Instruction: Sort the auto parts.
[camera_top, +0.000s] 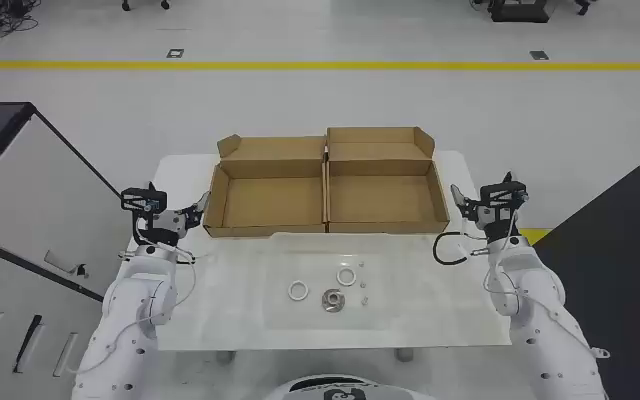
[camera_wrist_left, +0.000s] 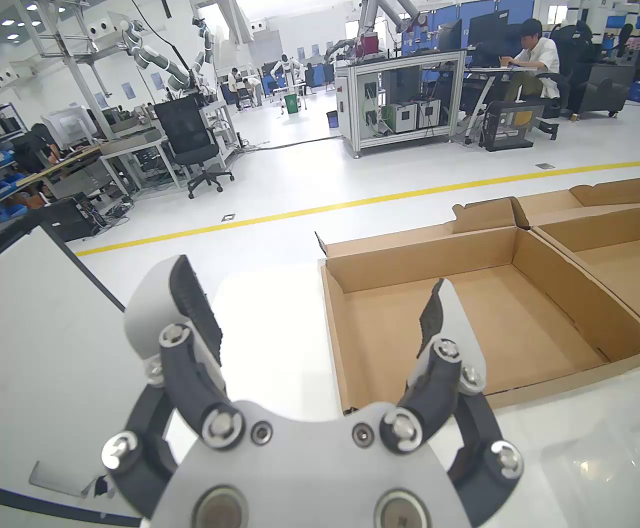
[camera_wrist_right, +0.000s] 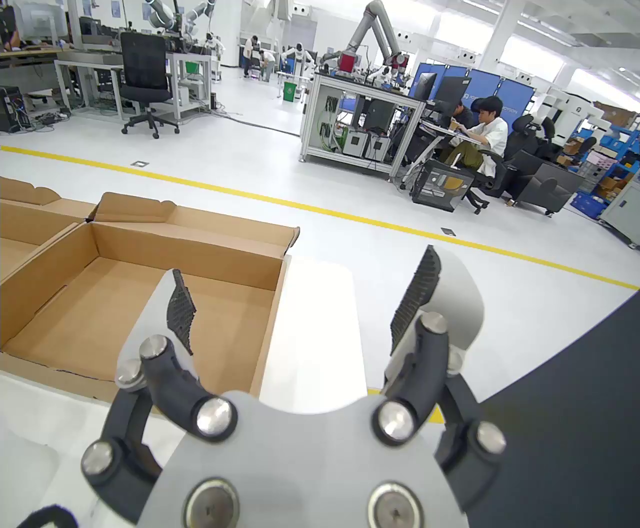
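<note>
Both arms were noted at the outer sides of the table. The left gripper was held just beside the near left corner of the left box. The right gripper was just beside the near right corner of the right box. Both sets of fingers were spread wide, with nothing between them. The two boxes, touching side by side on the far half of the table, were seen bare inside. Sorting was judged not yet begun.

The parts were recorded in a loose cluster on the near middle of the table. The left white ring and the right white ring lay flat. The grey metal part lay between them and slightly nearer. The small pieces lay to the right, too small to be identified.

Risks judged:
- The rings lie low and flat, so a pinch could slide off and flick one away.
- The metal part sits just beside both rings, so a wide finger coming down could knock a neighbour.
- The small pieces could be scattered toward the near edge.
- The cluster is central, so the arms could meet if both were sent in together.
- The near box walls could be caught by a low carry.
- No marking was seen on either box, so a part could be put in the wrong one.
</note>
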